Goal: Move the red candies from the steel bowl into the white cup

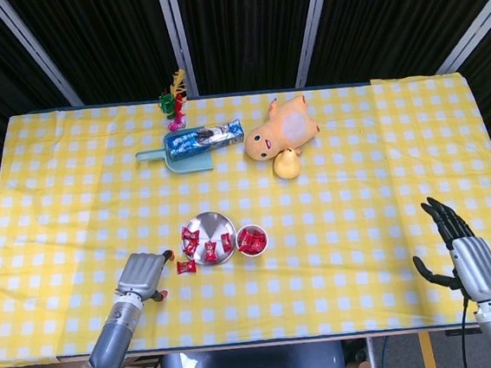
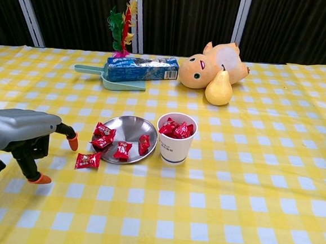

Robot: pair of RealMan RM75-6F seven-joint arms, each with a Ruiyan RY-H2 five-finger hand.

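- Red candies, in bowl [image 2: 121, 149]: a few wrapped pieces lie in the steel bowl [image 2: 129, 128], clustered at its left and near edges.
- Red candy, stray [image 2: 87, 160]: one piece lies on the tablecloth [image 2: 247, 196] just beside the bowl's left rim, outside it.
- Red candies, in cup [image 2: 175, 128]: several fill the white cup [image 2: 174, 148] up to the rim; the cup stands just right of the bowl.
- Progress, judged: partly done; the cup holds a good share, while the bowl pieces and the stray one remain to move.
- Left hand [image 2: 29, 137]: low over the cloth, left of the stray candy, apart from it; fingers spread, nothing held.
- Right hand [image 1: 459, 246]: far right near the table edge, well apart from the bowl; fingers extended and apart, empty.
- Other items: plush toy [image 2: 213, 64], pear [image 2: 218, 89], blue packet [image 2: 142, 69] on a green dustpan [image 2: 107, 79], feather ornament [image 2: 120, 28], all at the far side.
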